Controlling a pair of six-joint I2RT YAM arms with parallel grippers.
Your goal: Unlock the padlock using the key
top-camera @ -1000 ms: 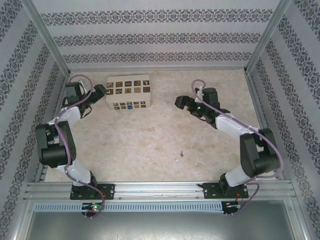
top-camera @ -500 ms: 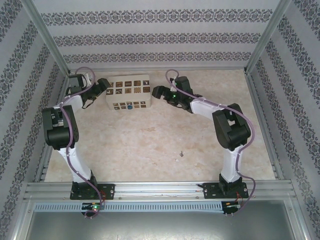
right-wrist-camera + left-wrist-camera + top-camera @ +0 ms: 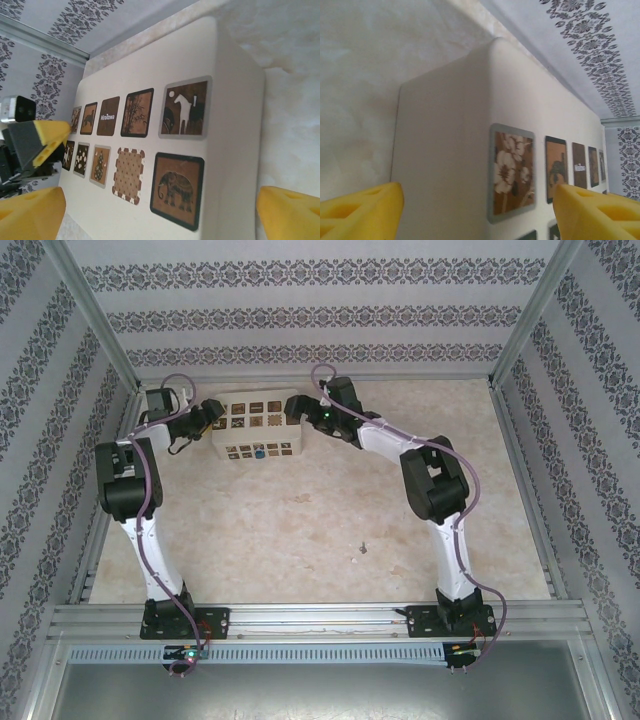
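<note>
The left gripper [image 3: 207, 418] sits at the left end of the beige box [image 3: 222, 435]. Its yellow fingers [image 3: 360, 210] stand well apart with the box's corner between them, and no grip on it can be seen. The box lies at the far left of the table [image 3: 300, 510], close to the back wall [image 3: 320, 350] and near the left rail [image 3: 108, 480], so there is little room behind it or to its left. Its top carries rows of dark patterned squares, and its inside is hidden. The padlock [image 3: 259, 452], blue-bodied, sits on the box's near side face, about midway along. The right gripper [image 3: 296, 410] is at the box's right end, its fingers [image 3: 287, 215] spread very wide on either side of that end, holding nothing. The key [image 3: 362, 548] lies flat on bare table, well apart from the box and both grippers, toward the near middle. Around it, and to the right as far as the right rail [image 3: 525, 480], the tabletop is open.
</note>
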